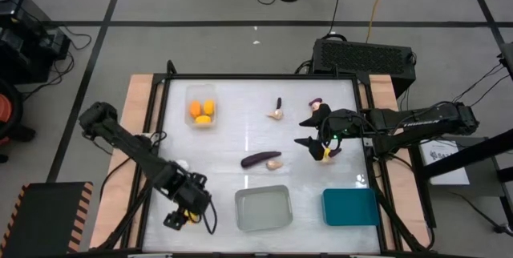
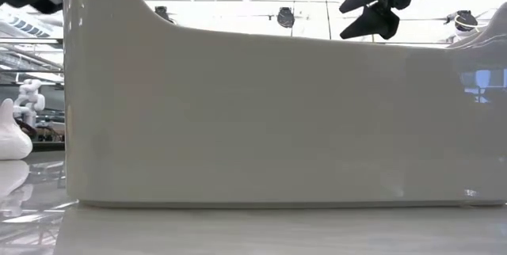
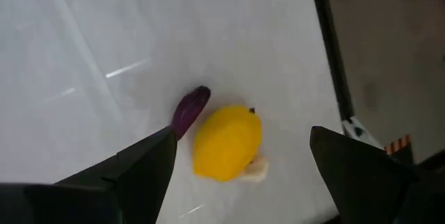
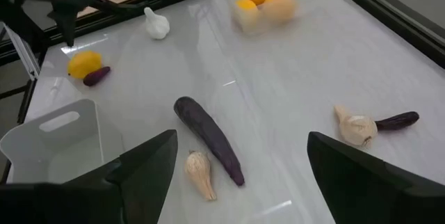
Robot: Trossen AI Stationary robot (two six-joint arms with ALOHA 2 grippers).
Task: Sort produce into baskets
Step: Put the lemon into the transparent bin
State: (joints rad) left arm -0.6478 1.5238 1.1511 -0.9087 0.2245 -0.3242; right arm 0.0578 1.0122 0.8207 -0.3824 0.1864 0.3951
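Grey bin [image 2: 277, 120], right gripper [image 2: 379, 9] beyond

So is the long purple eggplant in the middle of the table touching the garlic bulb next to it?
Not touching: the right wrist view shows the garlic bulb resting beside the eggplant with a small gap.

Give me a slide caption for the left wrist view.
Left tool open above a yellow fruit touching a small eggplant on the white table.

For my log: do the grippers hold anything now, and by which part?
Nothing is held. The left gripper and right gripper are both open and empty.
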